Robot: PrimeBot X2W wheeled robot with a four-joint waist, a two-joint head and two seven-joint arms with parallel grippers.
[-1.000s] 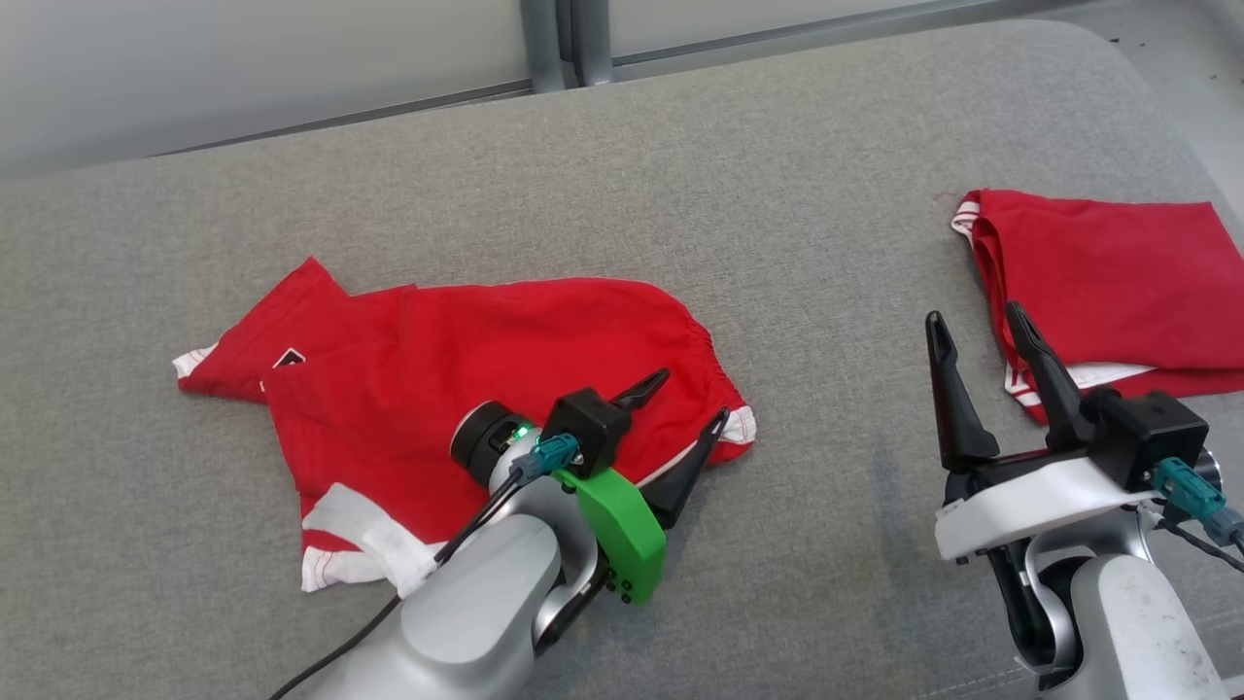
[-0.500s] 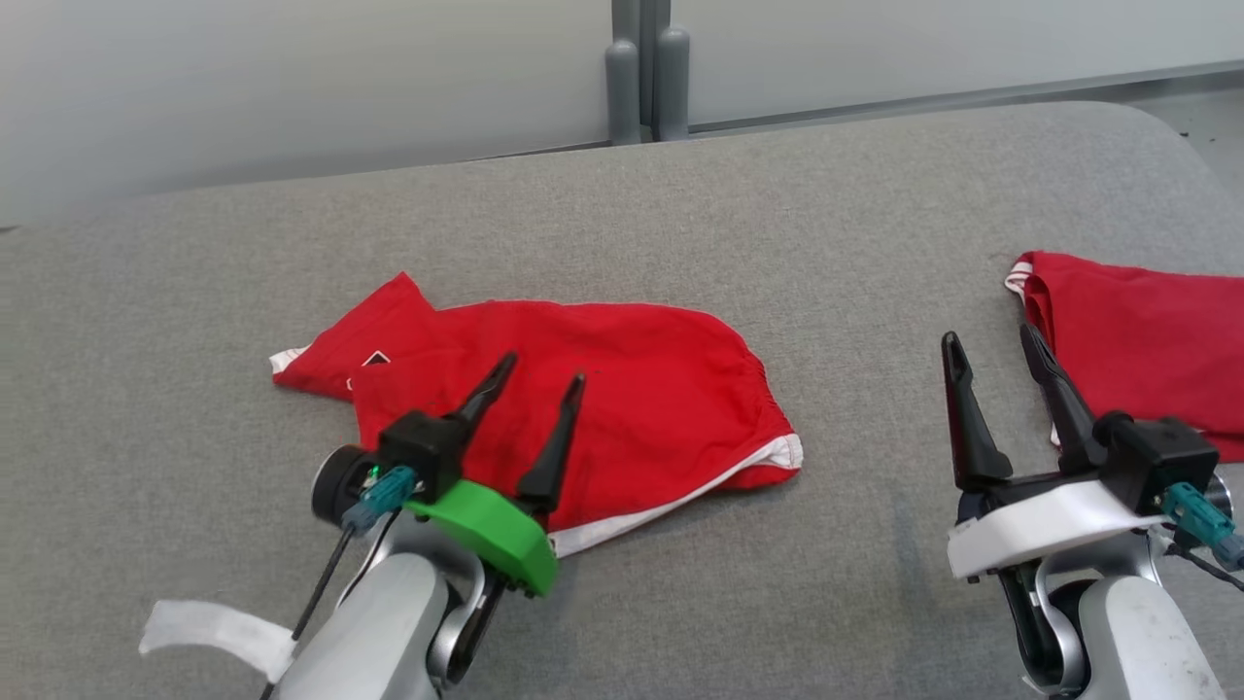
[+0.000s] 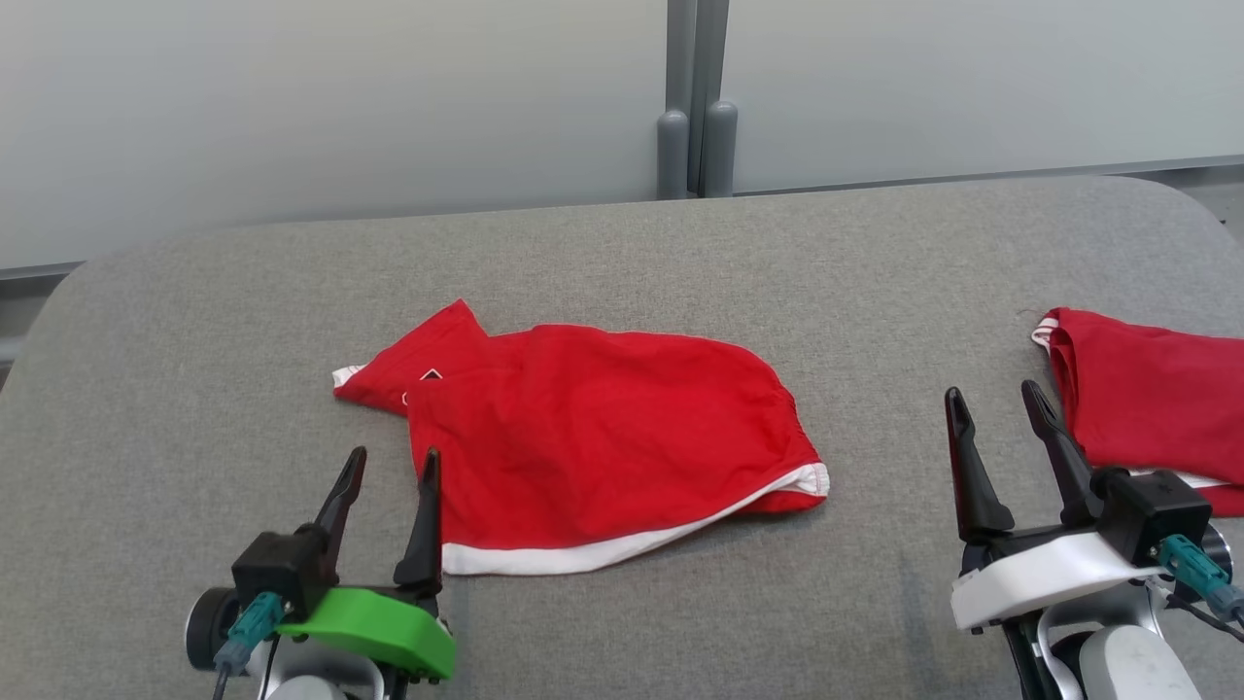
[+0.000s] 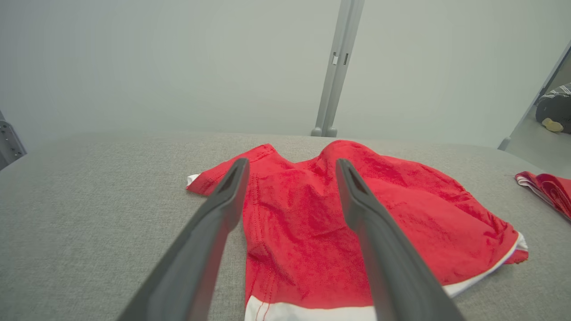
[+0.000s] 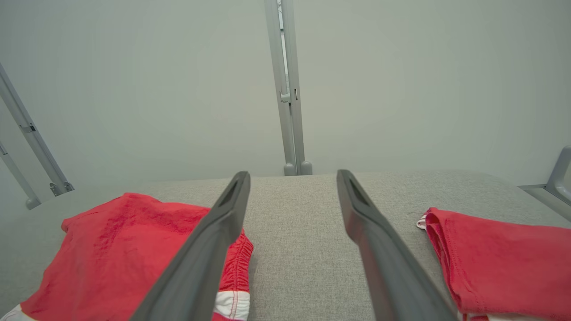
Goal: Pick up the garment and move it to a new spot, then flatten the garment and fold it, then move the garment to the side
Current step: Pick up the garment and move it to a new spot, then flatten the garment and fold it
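Brightly and evenly lit in all three views, softly and diffusely; cannot tell from which side. Faint shadows only: a thin dark line under the near hem of the red garment (image 3: 603,437) on the grey tabletop (image 3: 194,321), and a pale smudge just left of the right claw (image 3: 992,391) in the head view. Sharp there, down to the weave of the cloth. Wide-angle in both wrist views, with metal posts (image 5: 26,133) slanting at the left edge of the right wrist view. Soft and out of focus low down, along the fingers (image 4: 192,267) of the left claw (image 4: 291,162) closest to the lens. Washed out and hazy across the back wall (image 4: 134,67); paler, pinker reds in the right wrist view.
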